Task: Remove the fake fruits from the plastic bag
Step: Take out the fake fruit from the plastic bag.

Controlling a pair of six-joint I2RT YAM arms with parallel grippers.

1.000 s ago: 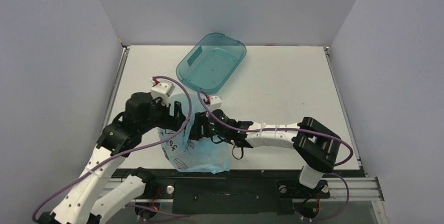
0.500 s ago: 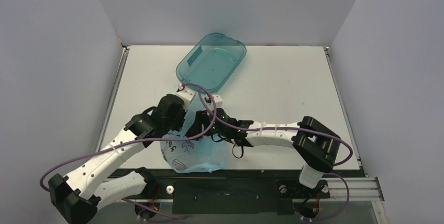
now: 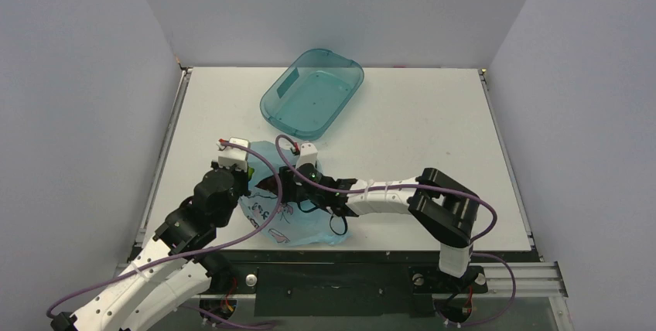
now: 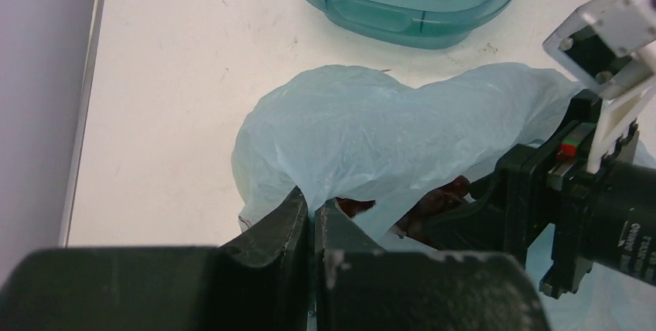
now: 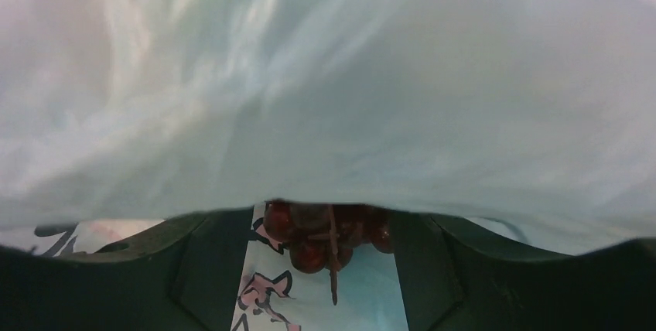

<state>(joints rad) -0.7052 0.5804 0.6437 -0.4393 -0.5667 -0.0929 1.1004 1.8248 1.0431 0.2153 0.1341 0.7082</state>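
Jaws of the left arm (image 3: 193, 219) pinched together, right arm (image 3: 387, 196) jaws spread

The left gripper (image 4: 313, 219) has drawn back, pinching the plastic bag's (image 4: 371, 130) edge; the right gripper (image 5: 321, 226) has pushed deeper, toward it.

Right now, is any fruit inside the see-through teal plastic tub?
No, the teal plastic tub holds nothing; the dark red grape bunch sits inside the light blue plastic bag.

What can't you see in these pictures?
Right wrist view: the plastic bag drapes over the fingertips of the right gripper, so whether they squeeze the grapes is unclear.
Top view: the grapes are too small and dark to pick out one by one.
All views: other fruit, if any, is hidden by the plastic.
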